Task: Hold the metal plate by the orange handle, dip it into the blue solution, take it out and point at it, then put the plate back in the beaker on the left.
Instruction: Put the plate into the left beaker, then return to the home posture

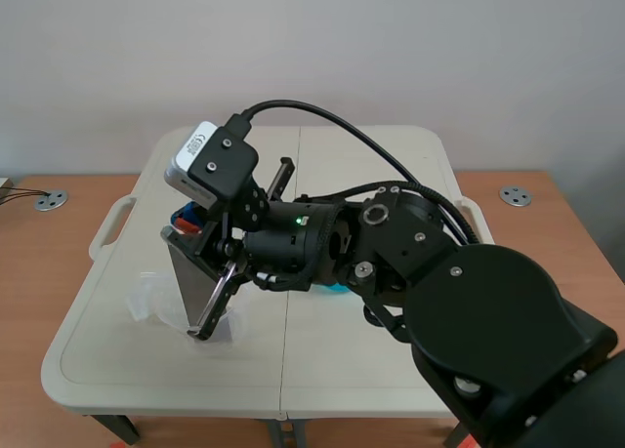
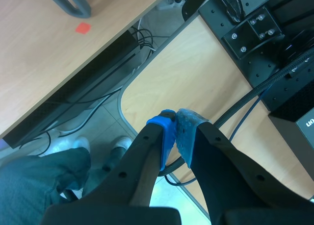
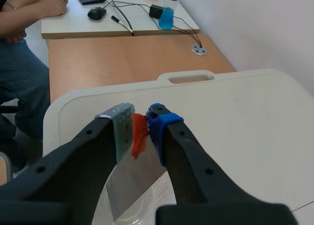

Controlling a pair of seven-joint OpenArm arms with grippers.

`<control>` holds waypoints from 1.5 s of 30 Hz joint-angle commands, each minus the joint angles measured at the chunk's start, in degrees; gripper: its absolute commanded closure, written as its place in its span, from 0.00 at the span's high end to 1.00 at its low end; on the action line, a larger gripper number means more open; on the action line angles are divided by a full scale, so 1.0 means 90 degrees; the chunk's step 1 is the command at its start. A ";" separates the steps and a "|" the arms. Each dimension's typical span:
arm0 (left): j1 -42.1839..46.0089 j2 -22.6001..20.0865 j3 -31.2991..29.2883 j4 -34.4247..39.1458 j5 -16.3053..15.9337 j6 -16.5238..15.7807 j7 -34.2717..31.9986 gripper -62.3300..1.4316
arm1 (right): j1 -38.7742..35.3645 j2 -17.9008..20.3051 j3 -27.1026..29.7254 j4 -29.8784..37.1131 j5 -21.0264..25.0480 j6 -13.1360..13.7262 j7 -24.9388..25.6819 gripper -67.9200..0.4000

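Gripped the orange handle (image 3: 139, 141) tight in the right gripper (image 3: 141, 124), the metal plate (image 1: 190, 272) tilted with its lower end at the left beaker (image 1: 146, 297). Pinched the left gripper (image 2: 175, 127) closed on nothing. Probably setting back; called next for opening the right gripper to let go of the handle.

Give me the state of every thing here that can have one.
Right gripper: shut on the orange handle.
Metal plate: held on end, lower end at the clear beaker's mouth.
Left gripper: shut, holding nothing.
Blue solution: mostly hidden behind the right arm.
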 commanded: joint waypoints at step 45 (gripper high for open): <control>-0.2183 0.0015 -0.0002 0.0423 -0.0597 -0.0022 -0.0189 0.95 | -0.1479 0.1491 0.0884 0.2948 0.2018 -0.0221 -0.1015 0.98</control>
